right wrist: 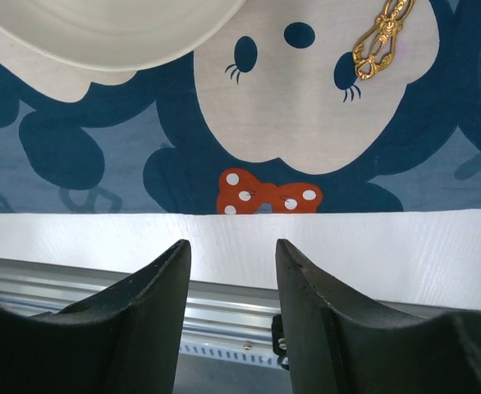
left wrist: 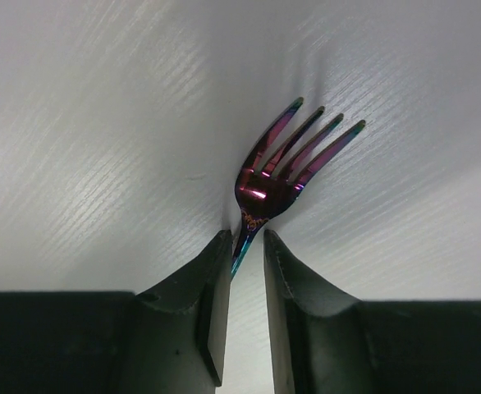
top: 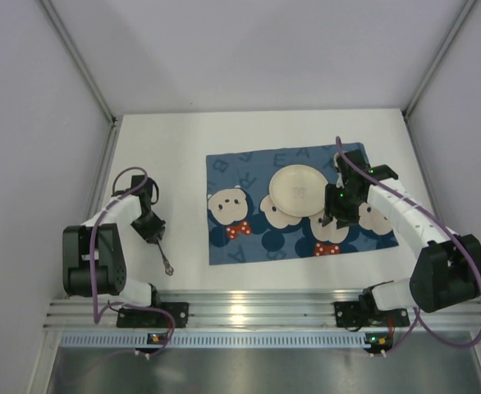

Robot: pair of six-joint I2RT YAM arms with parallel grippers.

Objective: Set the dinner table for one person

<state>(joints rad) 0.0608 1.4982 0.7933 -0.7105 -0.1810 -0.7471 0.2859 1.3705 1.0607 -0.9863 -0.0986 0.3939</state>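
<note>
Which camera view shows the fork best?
The left wrist view: the fork fills the middle, with four iridescent tines sharp against the dinner table and its handle entering the left gripper. The top external view shows it only as a thin dark sliver. The right wrist view does not show it.

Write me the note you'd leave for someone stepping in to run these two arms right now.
Left claw: jaws narrow, either side of the fork handle; a firm grip isn't clear.
Right claw: open, empty, above the near edge of the blue mat.
Things: fork lying on the white table, left of the mat; plate on the mat; gold ornate piece on the mat right of the plate, only partly seen.
Done: mat and plate laid.
Left: bring the fork beside the plate; probably place the remaining cutlery.
</note>
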